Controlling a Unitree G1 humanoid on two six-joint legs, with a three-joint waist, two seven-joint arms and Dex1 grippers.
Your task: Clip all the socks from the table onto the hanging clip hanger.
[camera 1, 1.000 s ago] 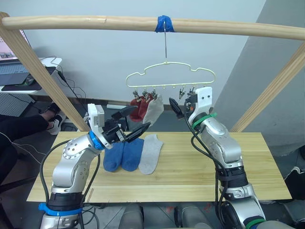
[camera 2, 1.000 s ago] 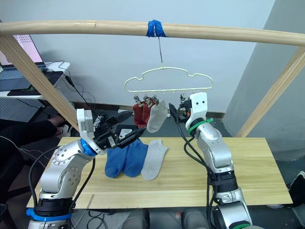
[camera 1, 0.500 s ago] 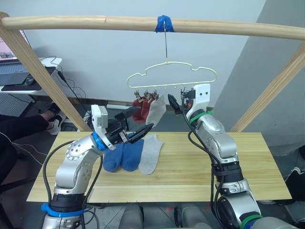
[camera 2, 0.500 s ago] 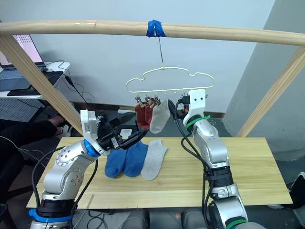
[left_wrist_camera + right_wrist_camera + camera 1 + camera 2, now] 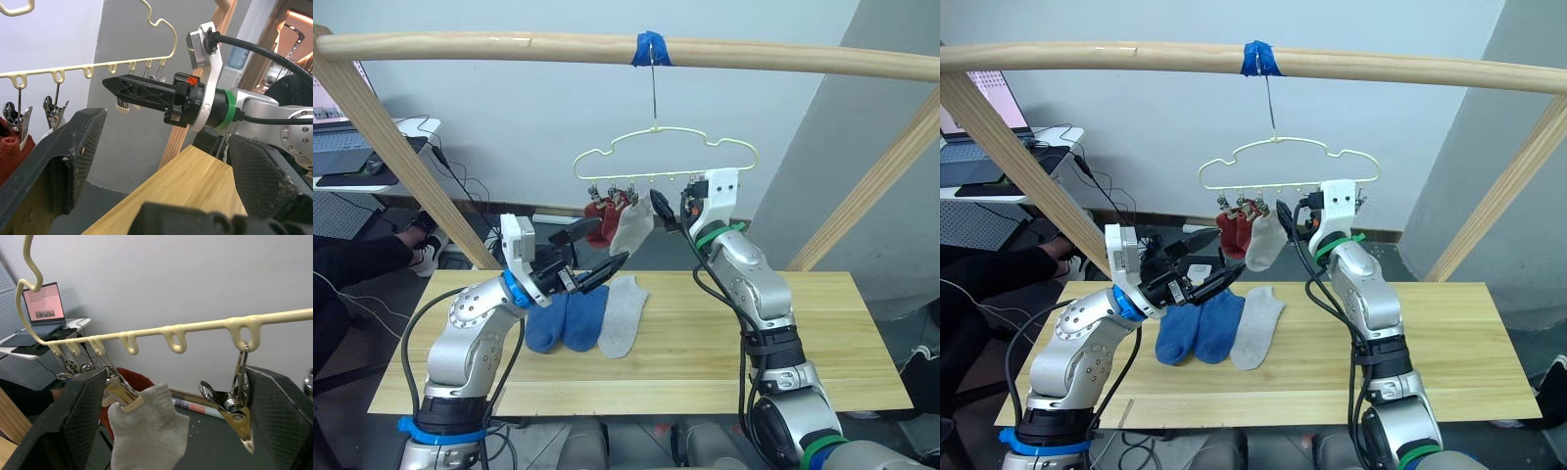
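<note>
Clip hanger (image 5: pixel 661 155): hanging from the taped pole (image 5: pixel 509 45); two red socks (image 5: pixel 598 219) and one grey sock (image 5: pixel 631 223) are hanging clipped at its left.
Tabletop (image 5: pixel 724 343): two blue socks (image 5: pixel 566 317) and a grey sock (image 5: pixel 623 313) are lying left of centre; right half is lying bare.
Left gripper (image 5: pixel 591 251): jaws gaping wide, holding nothing, hovering over the blue socks.
Right gripper (image 5: pixel 1285 217): raised beside the hanging grey sock; jaws spread, straddling a free clip (image 5: pixel 234 410) in the wrist view.

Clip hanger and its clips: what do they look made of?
Clip hanger: seemingly wire under a smooth, pale cream-gold coating, judging by its thin rounded loops and soft sheen. Clips: bare shiny metal, with bright silvery reflections. The hanging grey sock looks like soft, fuzzy knit.
</note>
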